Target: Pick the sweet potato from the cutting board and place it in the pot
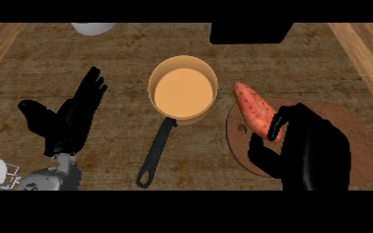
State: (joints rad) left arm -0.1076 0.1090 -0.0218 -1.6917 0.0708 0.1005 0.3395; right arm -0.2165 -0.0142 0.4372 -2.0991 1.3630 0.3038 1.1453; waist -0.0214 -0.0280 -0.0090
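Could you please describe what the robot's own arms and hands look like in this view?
Both hands are matte black with slender fingers and a thumb: the left hand and the right hand. A grey, metallic-looking left forearm shows at the lower edge. No cables are visible.

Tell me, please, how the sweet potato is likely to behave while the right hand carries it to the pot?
The sweet potato looks stiff, so it should keep its shape. It is long and tapered, and the right hand holds only its lower end, so it may pivot. Being rounded, it would probably roll on landing in the pot.
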